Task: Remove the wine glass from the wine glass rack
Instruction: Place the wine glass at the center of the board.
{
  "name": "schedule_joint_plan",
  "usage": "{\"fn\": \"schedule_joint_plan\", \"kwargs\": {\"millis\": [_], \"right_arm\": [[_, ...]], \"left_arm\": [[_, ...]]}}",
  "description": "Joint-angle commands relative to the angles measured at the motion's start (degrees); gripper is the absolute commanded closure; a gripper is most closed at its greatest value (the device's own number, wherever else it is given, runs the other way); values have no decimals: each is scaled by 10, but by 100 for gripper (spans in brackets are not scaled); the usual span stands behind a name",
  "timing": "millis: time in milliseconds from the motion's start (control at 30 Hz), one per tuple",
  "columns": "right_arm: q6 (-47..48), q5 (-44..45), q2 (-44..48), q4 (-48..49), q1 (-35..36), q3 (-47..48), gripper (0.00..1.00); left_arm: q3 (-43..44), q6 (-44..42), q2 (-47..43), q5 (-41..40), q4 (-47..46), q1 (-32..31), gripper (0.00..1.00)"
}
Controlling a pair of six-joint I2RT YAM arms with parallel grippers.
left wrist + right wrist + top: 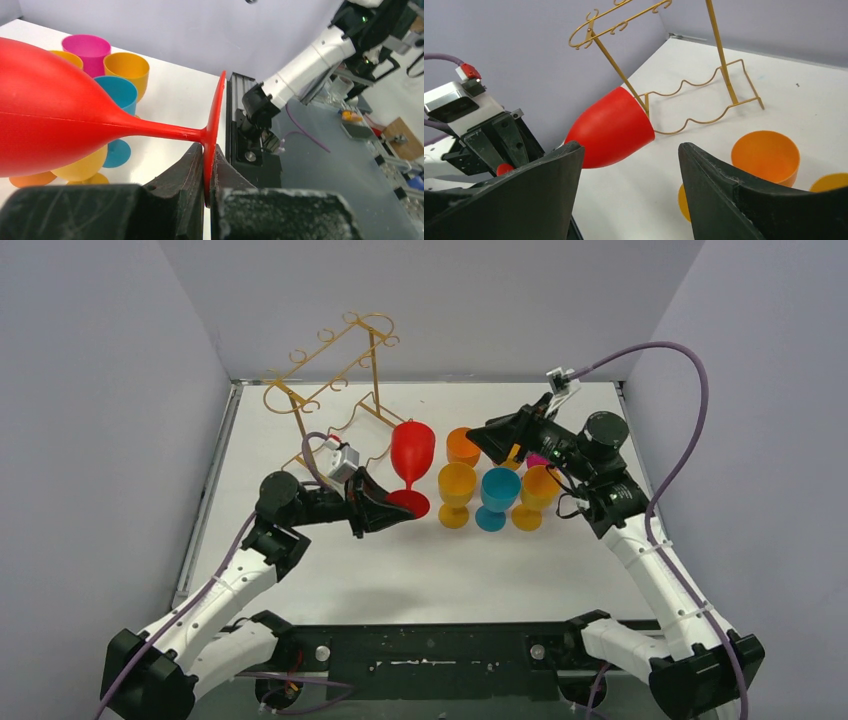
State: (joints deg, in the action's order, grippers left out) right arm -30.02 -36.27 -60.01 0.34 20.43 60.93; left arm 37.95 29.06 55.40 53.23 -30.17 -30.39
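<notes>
Left claw (206,167) pinches wine glass (412,450) foot; right claw (630,150) gapes. We judge glass off rack (330,370); next: right claw grips bowl, left releases.

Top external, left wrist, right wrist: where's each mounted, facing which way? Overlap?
Top external: above, behind the bases, looking down on the white table; both arms show, gold wire wine glass rack far left.
Left wrist: on left arm, facing right along its jaws, shut on the red plastic wine glass's foot; right arm beyond.
Right wrist: on right arm, facing left between its open jaws at rack and glass.
Shared: all see the red glass.
</notes>
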Motion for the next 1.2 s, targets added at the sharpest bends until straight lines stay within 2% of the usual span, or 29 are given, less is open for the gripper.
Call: {"fn": "schedule_joint_plan", "kwargs": {"millis": [0,133,267,467,600,933,1100,1167], "right_arm": [[-98,-133,-26,85,-42,-11,30],[-205,-226,-57,199,-62,-31,30],[-261,-284,-99,242,-65,-25,34],[-325,-369,-140,308,-37,-13,36],[-331,-377,-147,316,-24,-11,48],[-363,-431,-159,385,25,-9,58],[-394,-440,-172,424,25,-1,70],[-429,-443,-176,470,26,-4,75]], "left_arm": [[-16,-33,-18,69,-68,-2,100],[-45,-13,-26,145,-158,-5,100],[-49,-34,-37,187,-143,-4,100],[-51,-66,-44,197,-142,-5,100],[-44,-81,-38,206,-135,-5,100],[-32,-83,-24,227,-133,-5,100],[-28,-83,-26,235,-124,-5,100],[-28,-85,-28,236,-120,-5,100]]}}
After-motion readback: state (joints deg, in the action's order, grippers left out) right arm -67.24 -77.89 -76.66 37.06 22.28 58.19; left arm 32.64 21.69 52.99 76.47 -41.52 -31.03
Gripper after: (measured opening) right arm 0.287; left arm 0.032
